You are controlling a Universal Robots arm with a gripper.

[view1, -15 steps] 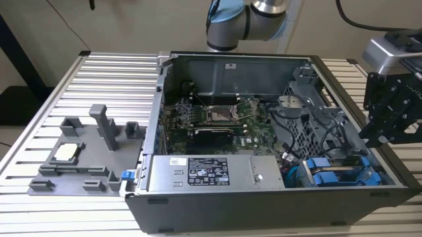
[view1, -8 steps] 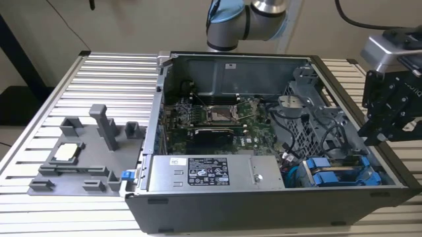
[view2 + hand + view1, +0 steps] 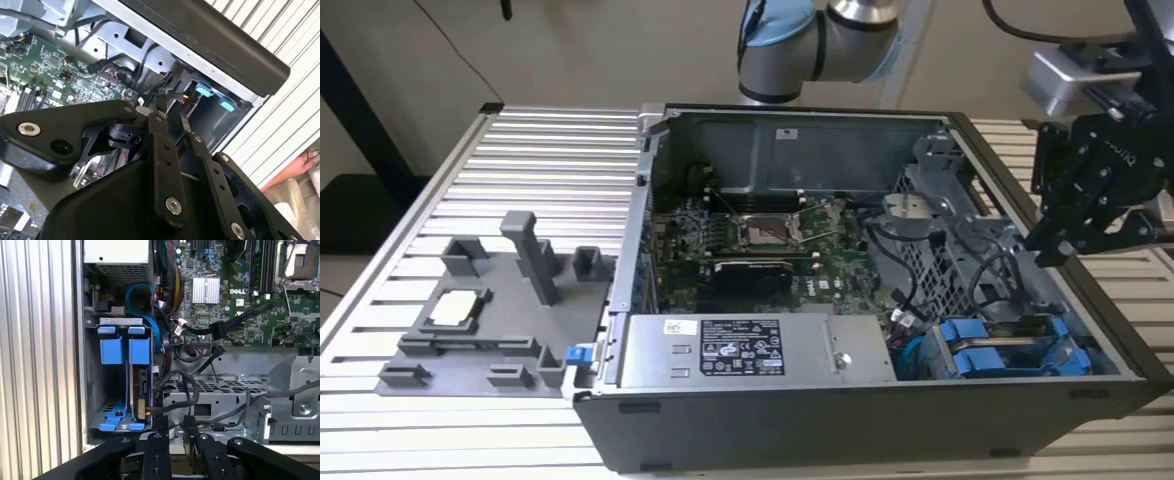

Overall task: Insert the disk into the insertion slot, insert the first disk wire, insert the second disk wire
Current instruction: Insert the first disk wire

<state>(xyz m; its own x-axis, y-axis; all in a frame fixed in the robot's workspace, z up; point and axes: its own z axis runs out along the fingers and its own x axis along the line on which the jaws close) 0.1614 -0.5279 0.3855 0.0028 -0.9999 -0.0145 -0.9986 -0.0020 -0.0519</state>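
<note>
we judge the disk [image 3: 136, 390] stiff, dense and heavy for its size, and shock-sensitive, so no knocks. best hold is the blue carrier frame [image 3: 139, 351] or the bare metal side edges, not the label face or connector end. it stands on edge inside the insertion slot [image 3: 93, 390], in the compartment nearer the motherboard [image 3: 235, 295]. the compartment beside it shows blue rails and no drive body we can make out. a dark cable [image 3: 170, 409] runs to a plug touching the disk's lower edge; seated or not, we cannot tell. such cables are soft and springy, so take them at the plug, not the cord. in the exterior view the slot sits in the near corner of the computer case [image 3: 854, 420], on the exterior view's right, with the case resting on the ribbed bench [image 3: 547, 150]. the end effector [image 3: 1058, 250] hangs above the case wall on that side, higher than the disk and well apart from it, touching nothing we can see. open or closed: slightly open.
</note>
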